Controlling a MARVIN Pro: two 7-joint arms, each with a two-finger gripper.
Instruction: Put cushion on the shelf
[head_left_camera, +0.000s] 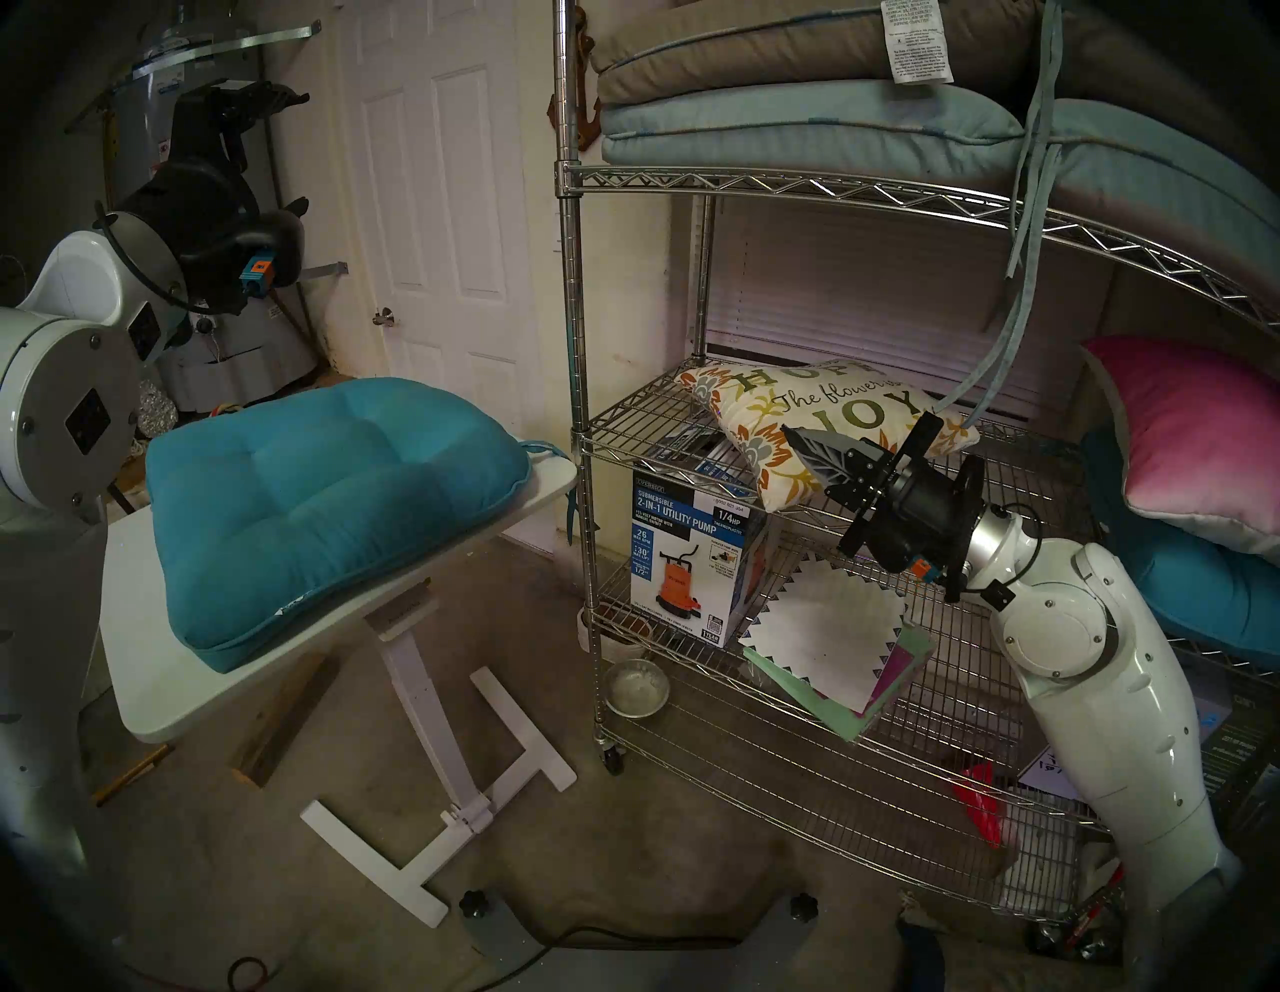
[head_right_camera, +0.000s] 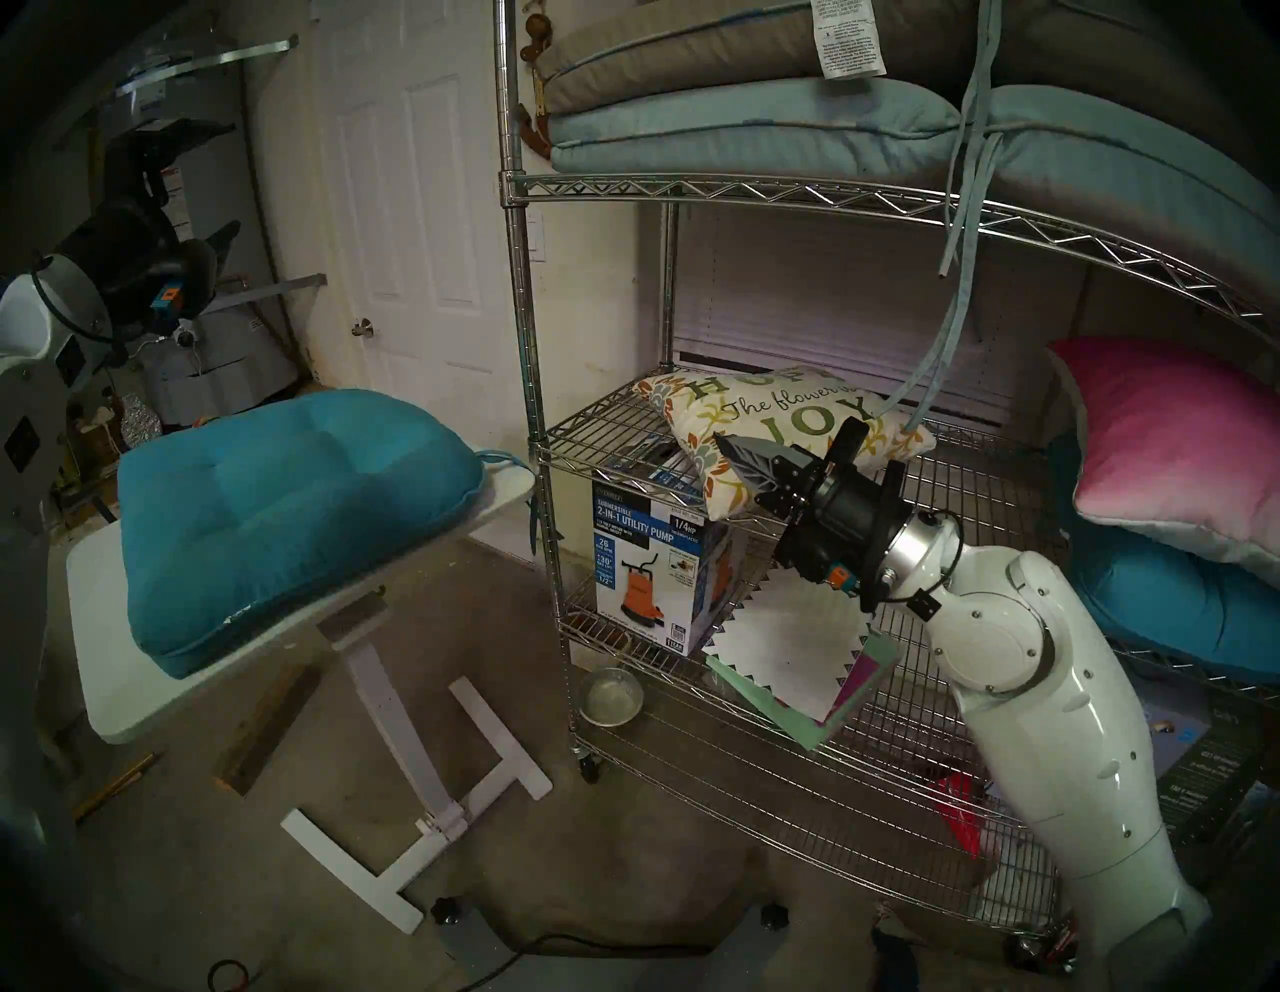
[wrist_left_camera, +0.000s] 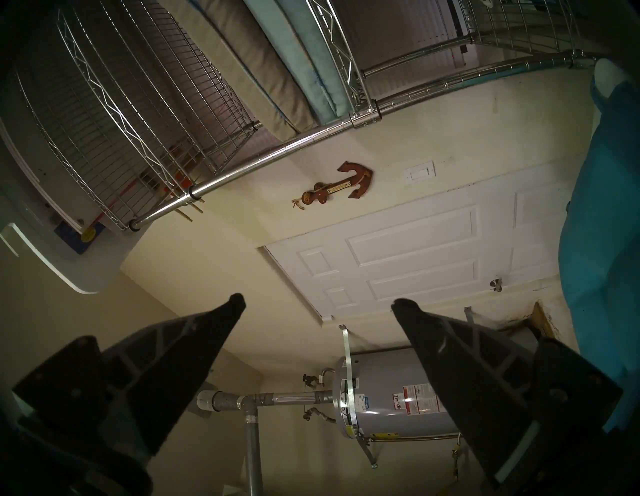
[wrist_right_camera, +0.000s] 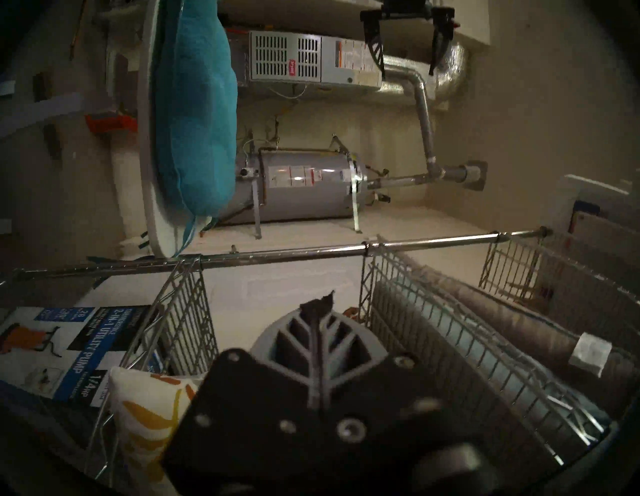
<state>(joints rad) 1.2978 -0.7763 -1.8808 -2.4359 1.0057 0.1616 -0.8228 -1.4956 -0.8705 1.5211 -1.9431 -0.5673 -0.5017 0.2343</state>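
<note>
Cushion (head_left_camera: 824, 433): centre-right of frame, on shelf (head_left_camera: 651, 422) middle tier, front corner overhanging the edge. Right gripper (head_left_camera: 796, 438): fingers pressed together, empty, just clear of cushion's front face; nearer arm. Left gripper (wrist_left_camera: 317, 304): spread wide, empty, upper left, well apart.

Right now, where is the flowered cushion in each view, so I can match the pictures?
Head left: cushion centre-right, on the shelf middle tier.
Head right: cushion centre, same tier.
Left wrist: not in it.
Right wrist: cushion corner, bottom left.
Shared landmark: pump box.
</note>
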